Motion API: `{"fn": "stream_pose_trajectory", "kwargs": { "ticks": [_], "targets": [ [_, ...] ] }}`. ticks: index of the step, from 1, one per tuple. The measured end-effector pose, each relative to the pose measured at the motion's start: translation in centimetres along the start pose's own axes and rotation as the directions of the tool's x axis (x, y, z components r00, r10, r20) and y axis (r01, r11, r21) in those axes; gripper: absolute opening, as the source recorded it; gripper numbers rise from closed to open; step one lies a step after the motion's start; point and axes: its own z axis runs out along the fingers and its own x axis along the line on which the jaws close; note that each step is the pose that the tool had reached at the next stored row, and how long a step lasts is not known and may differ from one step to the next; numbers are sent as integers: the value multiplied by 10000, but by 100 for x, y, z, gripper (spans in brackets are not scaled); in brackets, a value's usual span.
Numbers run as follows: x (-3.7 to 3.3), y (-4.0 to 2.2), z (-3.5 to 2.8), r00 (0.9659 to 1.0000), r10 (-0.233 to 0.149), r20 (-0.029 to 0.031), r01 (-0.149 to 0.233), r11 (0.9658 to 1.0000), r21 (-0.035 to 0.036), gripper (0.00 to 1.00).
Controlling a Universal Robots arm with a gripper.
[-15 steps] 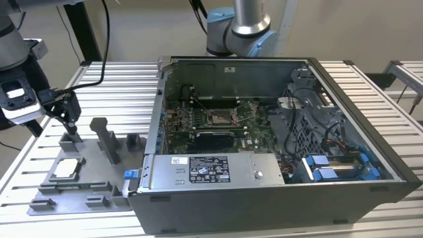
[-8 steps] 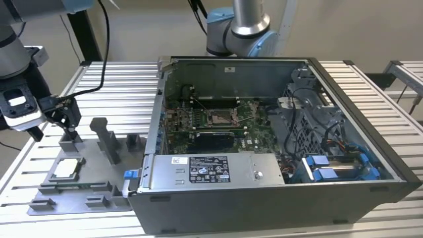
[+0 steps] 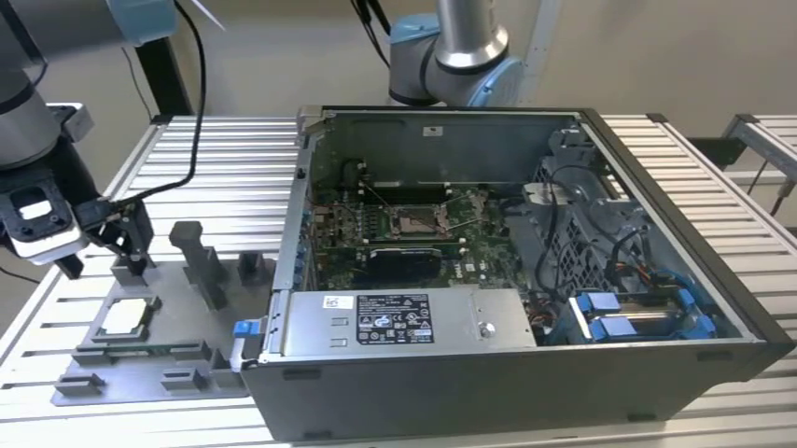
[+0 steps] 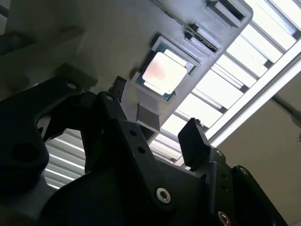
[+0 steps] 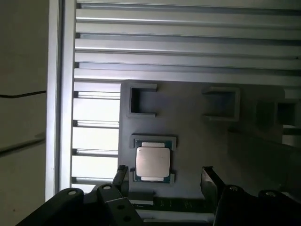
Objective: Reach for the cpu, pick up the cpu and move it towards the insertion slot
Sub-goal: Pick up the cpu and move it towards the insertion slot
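One cpu [image 5: 152, 162] lies flat in its nest on the grey fixture plate [image 5: 188, 132] — silvery top bare in both wrist views, nothing touching it. We see the gripper [image 5: 164, 178] hanging above it, fingers spread wide and empty (their bases cut off at the picture's edge). Well apart, inside the open computer case [image 3: 498, 392], sits the insertion slot [image 3: 415, 221] — its dark centre hard to make out.

We find cpu [image 3: 129, 317] on fixture plate [image 3: 131, 381], at exterior view's left of computer case [image 3: 498, 397]; insertion slot [image 3: 413, 221] inside it.
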Motion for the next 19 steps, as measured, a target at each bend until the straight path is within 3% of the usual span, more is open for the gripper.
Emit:
{"fn": "stream_pose_trajectory", "kwargs": {
  "ticks": [19],
  "targets": [
    [80, -54, 333, 10000, -26, -1, 26, 10000, 0, 100]
  ]
}}
